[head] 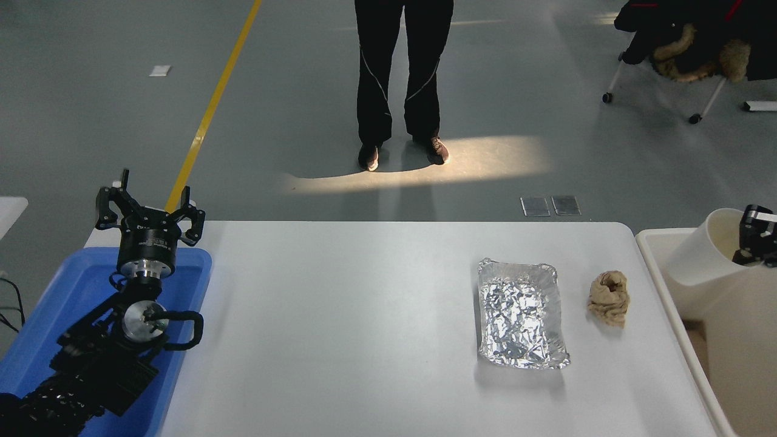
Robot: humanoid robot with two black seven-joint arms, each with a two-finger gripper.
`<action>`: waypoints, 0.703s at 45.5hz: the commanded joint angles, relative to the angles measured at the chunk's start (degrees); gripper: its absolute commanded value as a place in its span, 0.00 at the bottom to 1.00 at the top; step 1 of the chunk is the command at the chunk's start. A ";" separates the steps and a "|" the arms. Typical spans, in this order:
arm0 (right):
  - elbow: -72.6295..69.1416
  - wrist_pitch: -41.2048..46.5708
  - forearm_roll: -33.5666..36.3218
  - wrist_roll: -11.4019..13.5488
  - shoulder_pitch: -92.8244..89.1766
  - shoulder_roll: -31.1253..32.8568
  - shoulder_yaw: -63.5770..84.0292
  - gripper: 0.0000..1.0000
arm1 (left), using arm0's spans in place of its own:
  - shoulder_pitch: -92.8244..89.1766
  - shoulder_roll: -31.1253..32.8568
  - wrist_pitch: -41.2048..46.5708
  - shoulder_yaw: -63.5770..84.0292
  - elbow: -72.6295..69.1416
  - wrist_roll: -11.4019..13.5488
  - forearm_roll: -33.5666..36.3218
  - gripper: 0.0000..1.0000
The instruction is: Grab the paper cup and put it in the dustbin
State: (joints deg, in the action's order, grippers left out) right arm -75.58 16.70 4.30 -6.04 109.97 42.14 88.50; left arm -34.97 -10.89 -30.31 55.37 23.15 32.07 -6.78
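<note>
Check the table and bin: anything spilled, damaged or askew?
No spill shows. The foil tray is crumpled and sits slightly skewed, with a tan paper wad beside it. The paper cup hangs tilted over the dustbin, held at its rim by the right end effector.

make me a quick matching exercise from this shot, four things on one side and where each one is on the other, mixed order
Things:
1. paper cup
2. foil tray
3. tan paper wad
4. left end effector

Places:
A. on the table, right of the foil tray
B. over the blue tray, lower left
C. held over the dustbin, far right
D. on the table, left of the paper wad

Pairs: 1-C, 2-D, 3-A, 4-B
</note>
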 commanded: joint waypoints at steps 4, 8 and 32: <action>25.02 -7.82 13.19 0.15 -38.66 2.24 -14.84 0.00 | -0.01 -0.01 -0.01 0.00 -0.03 0.01 0.01 0.99; 30.91 -8.79 14.60 0.50 -47.10 1.89 -20.37 0.00 | -0.01 -0.01 -0.01 0.00 -0.03 0.01 0.01 0.99; 56.77 -13.36 14.86 6.48 -74.19 -9.54 -45.35 0.00 | -0.01 -0.01 -0.01 0.00 0.05 0.01 0.01 0.99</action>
State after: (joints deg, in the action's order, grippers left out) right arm -28.51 4.71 18.51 -1.57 44.82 37.11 50.38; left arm -34.98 -10.90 -30.32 55.37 23.14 32.08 -6.77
